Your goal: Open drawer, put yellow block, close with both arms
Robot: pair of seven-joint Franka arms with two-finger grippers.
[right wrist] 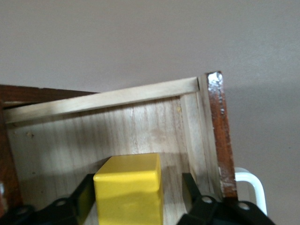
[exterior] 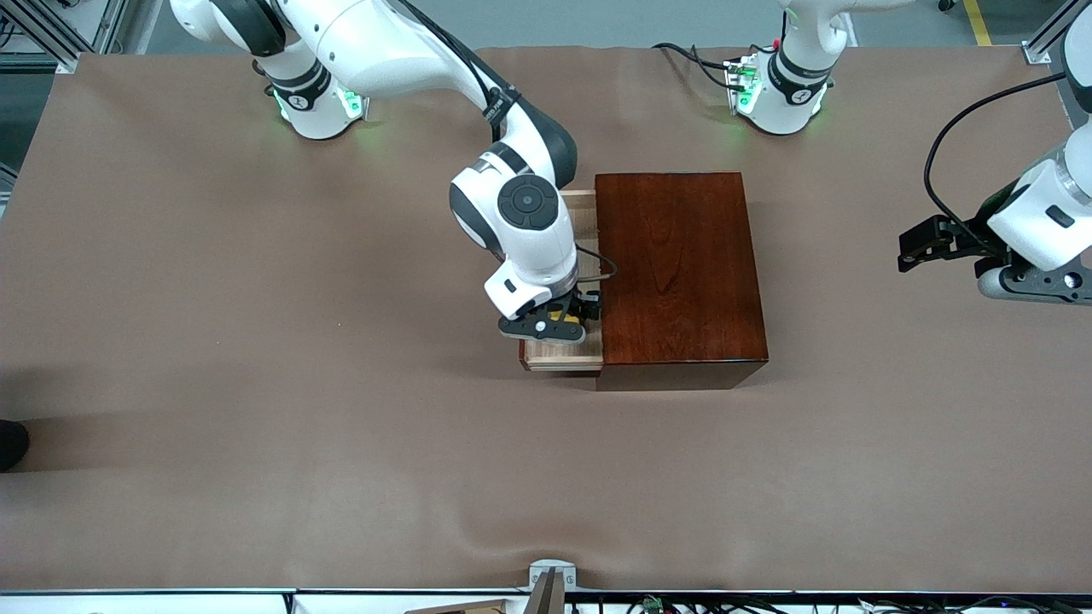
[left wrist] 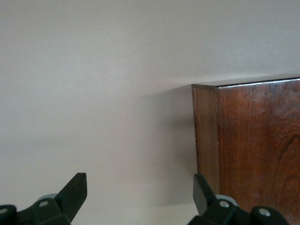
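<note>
The drawer [exterior: 559, 356] stands pulled out of the dark reddish-brown box [exterior: 678, 273] toward the right arm's end of the table. In the right wrist view the yellow block [right wrist: 126, 180] rests on the drawer's pale-wood floor [right wrist: 117, 126], near the reddish front [right wrist: 220, 131] and the white handle [right wrist: 251, 185]. My right gripper [right wrist: 138, 187] is down in the drawer, open, its fingers either side of the block with a gap at one finger. From the front the block [exterior: 563, 315] peeks out under that gripper [exterior: 559, 324]. My left gripper [exterior: 917, 251] waits open over the table at the left arm's end.
The left wrist view shows the box's corner [left wrist: 258, 150] beside my left gripper [left wrist: 140, 192], with bare brown table cover [left wrist: 93, 93] around it. A black cable [exterior: 938, 153] loops by the left arm.
</note>
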